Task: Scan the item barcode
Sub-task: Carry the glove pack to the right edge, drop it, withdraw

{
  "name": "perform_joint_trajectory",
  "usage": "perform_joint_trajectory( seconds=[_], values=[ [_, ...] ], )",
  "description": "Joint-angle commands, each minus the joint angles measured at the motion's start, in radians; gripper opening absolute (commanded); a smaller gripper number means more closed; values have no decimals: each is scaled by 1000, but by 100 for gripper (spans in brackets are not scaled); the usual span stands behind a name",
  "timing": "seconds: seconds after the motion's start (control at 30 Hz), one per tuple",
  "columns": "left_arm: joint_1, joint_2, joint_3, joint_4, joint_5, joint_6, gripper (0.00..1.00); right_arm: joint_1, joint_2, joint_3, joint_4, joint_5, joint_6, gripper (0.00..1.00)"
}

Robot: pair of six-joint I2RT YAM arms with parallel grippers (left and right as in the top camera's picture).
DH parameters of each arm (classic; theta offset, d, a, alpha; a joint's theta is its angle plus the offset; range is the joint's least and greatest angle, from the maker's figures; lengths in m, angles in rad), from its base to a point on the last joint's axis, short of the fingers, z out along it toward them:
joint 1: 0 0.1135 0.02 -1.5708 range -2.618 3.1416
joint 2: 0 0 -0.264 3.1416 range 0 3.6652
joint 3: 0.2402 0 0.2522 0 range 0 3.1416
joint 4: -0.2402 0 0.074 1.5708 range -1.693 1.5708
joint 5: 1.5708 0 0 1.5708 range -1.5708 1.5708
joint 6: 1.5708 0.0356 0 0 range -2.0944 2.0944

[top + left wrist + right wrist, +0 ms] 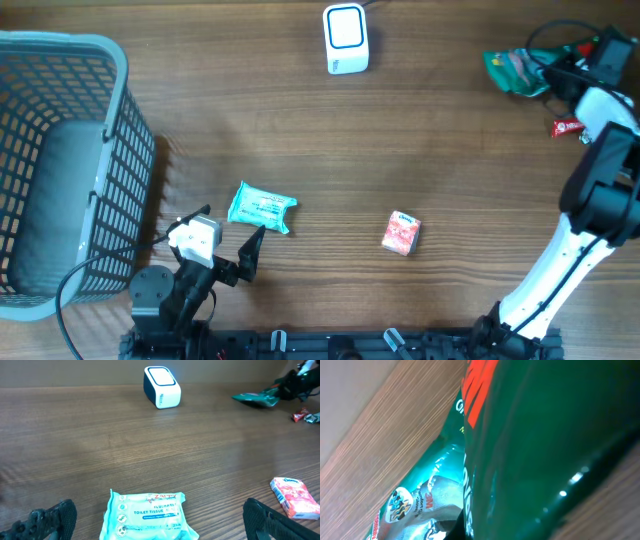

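1. Overhead: the left arm sits folded at the near edge, its pincer [222, 232] released beside the wipes pack [262, 208]. The right arm reaches far right, its pincer [553, 72] clenched on the green packet [512, 70].
2. Left wrist: the spread fingers [52, 517] flank the wipes pack.
3. Right wrist: the green packet fills the view.

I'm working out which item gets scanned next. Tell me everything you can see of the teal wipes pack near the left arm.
The wipes pack is a soft, crinkly plastic pouch, pale teal with print reading flushable toilet tissue, its end seams crimped. It looks sealed and full. It lies flat, label up, on the wooden table, just ahead of the open left hand, in line with the gap between its fingers. Only the table appears to touch it.
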Motion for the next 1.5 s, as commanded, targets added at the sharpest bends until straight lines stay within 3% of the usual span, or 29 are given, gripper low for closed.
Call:
perform_joint_trajectory(
  seconds=[0.0, 0.03, 0.1, 0.13, 0.2, 0.3, 0.57, 0.63, 0.73, 0.87, 1.0, 1.13, 1.23, 1.4, 1.47],
  values=[
    [3, -6, -6, 2, 12, -9, 100, -69, -15, 5, -4, -58, -75, 24],
    [3, -6, -6, 2, 12, -9, 100, -84, -18, 5, -7, -103, -103, 45],
    [3, -6, -6, 2, 12, -9, 100, -114, -40, 6, 2, -237, -116, 72],
    [3, -6, -6, 2, 12, -9, 100, -126, -62, 6, 21, -312, -106, 100],
    [3, -6, -6, 2, 12, -9, 100, -139, -138, 7, 60, -449, -101, 100],
    [3, -6, -6, 2, 12, -9, 100, -131, -266, 8, 20, -491, -98, 100],
    [3, -6, -6, 2, 12, -9, 100, -71, -748, 8, -401, -615, -215, 100],
    [3, -6, -6, 2, 12, -10, 100, -69, -841, 8, -515, -616, -213, 100],
    [3, -6, -6, 2, 12, -9, 100, -47, -967, 7, -824, -615, -214, 100],
    [3, -6, -6, 2, 12, -9, 100, 40, -1001, 5, -1194, -591, -214, 100],
    [3, -6, -6, 2, 12, -9, 100, 146, -993, -31, -1439, -387, -210, 100],
    [3, -6, -6, 2, 12, -9, 100, 247, -996, -182, -1441, -357, -210, 100],
    [3, -6, -6, 2, 12, -9, 100, 319, -997, -380, -1348, -356, -148, 100],
    [3, -6, -6, 2, 12, -9, 100, 427, -997, -723, -1044, -426, -27, 98],
    [3, -6, -6, 2, 12, -9, 100, 453, -997, -816, -896, -430, -27, 92]
  ],
)
